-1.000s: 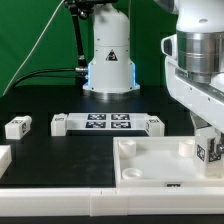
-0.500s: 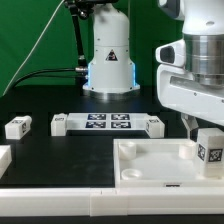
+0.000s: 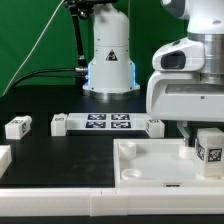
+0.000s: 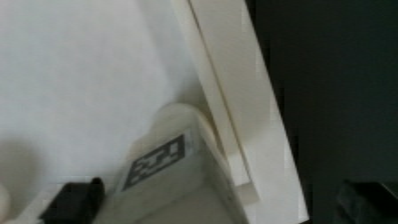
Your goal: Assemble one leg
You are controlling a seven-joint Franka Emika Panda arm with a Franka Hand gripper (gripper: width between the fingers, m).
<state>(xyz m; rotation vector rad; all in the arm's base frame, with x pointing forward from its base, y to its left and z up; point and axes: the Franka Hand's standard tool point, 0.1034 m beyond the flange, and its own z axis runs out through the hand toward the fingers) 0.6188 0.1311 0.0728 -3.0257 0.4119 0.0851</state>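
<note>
A leg (image 3: pixel 210 150), a small white block with a black-and-white tag, stands at the corner of the large white tray-like part (image 3: pixel 150 165) on the exterior view's right. My gripper (image 3: pixel 200 134) hangs right over it, one dark finger (image 3: pixel 188 128) showing beside the leg. In the wrist view the leg (image 4: pixel 164 160) lies between the two dark fingertips (image 4: pixel 75 200). There is a gap on both sides, so the gripper (image 4: pixel 217 203) looks open around it. The tray's rim (image 4: pixel 240 90) runs past the leg.
Another leg (image 3: pixel 17 127) lies on the black table at the exterior view's left. The marker board (image 3: pixel 108 123) lies in the middle, with a small white block (image 3: pixel 58 124) at its end. A white part (image 3: pixel 3 157) shows at the left edge. The arm's base (image 3: pixel 108 60) stands behind.
My hand has shifted toward the exterior view's left and looks larger. The leg at the tray corner has stayed in place.
</note>
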